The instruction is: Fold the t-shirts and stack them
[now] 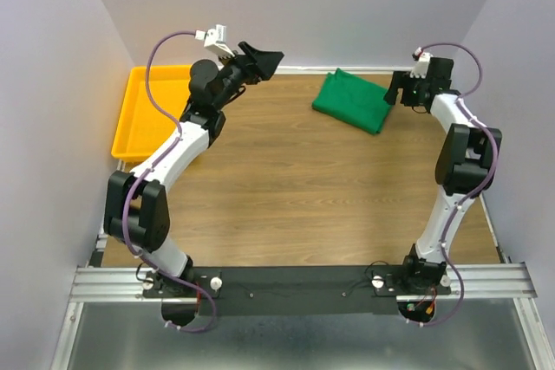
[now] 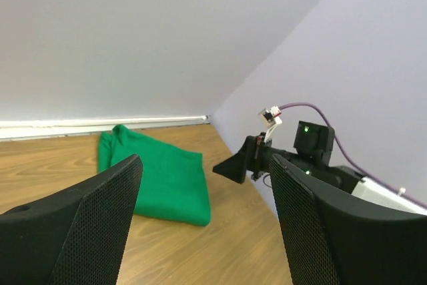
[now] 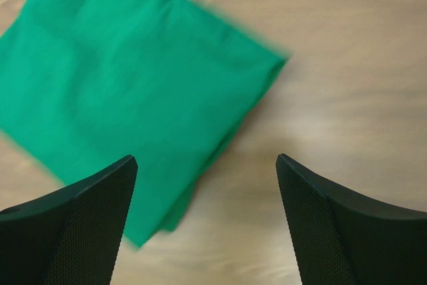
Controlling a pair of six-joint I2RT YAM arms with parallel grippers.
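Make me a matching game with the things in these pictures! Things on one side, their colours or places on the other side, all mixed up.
Things:
1. t-shirt
2. tray
3. table
4. right gripper

Clues:
A. brown wood
B. yellow, at the far left
C. black, open, right beside the t-shirt
D. green, folded, at the back, right of centre

Pairs: 1-D, 2-B, 3-A, 4-C

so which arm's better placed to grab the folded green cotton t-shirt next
Right. The right gripper, open, sits beside the folded green cotton t-shirt; the left gripper, also open, is across the table near the yellow plastic tray.
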